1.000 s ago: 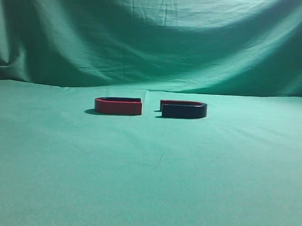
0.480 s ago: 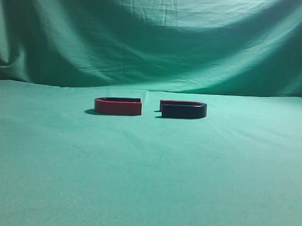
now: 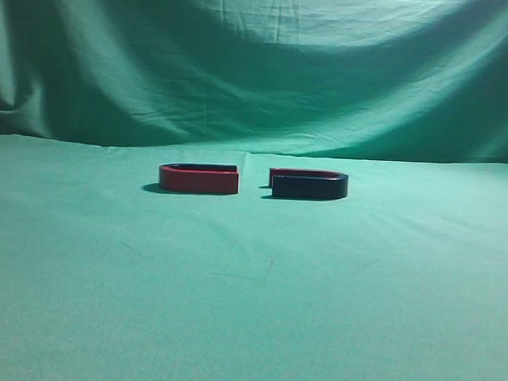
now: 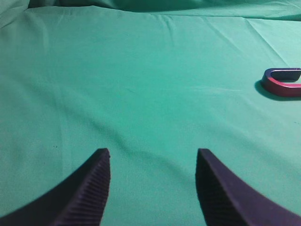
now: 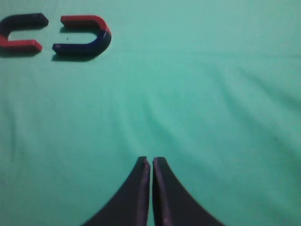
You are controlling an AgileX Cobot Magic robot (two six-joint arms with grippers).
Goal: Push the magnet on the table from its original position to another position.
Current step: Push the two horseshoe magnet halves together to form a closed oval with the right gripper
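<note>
Standing at the front edge, the nearest stretch of the surface (image 3: 248, 325) is bare green cloth with faint creases, and neither arm shows in the exterior view. Only the wrist cameras show the claws. The left claw (image 4: 153, 157) hangs low over the cloth with its two dark ribbed fingers (image 4: 94, 188) spread well apart and nothing between them. The right claw (image 5: 150, 162) also sits over plain cloth, its two dark fingers (image 5: 136, 197) pressed together so that only a thin seam shows, gripping nothing.

Farther back, about mid-depth on the surface, lie two flat U-shaped magnets side by side, near each other but not touching, a narrow strip of cloth between their open ends. The magnet (image 3: 309, 185) is the one on the right in the exterior view: it shows a dark navy side toward the room with a red arm along its far edge, its open end facing left and its curved end to the right. From the right wrist view it (image 5: 84, 38) appears at the upper left, well ahead of the closed claw, red arm above and navy arm below. The red-sided magnet (image 3: 199, 179) lies to its left, its open end facing right, so the two openings face each other. The left wrist view catches part of this one (image 4: 282, 82) at its right edge, well apart from the spread claw.

Behind everything hangs the green fabric backdrop (image 3: 259, 64), draped in broad folds.
</note>
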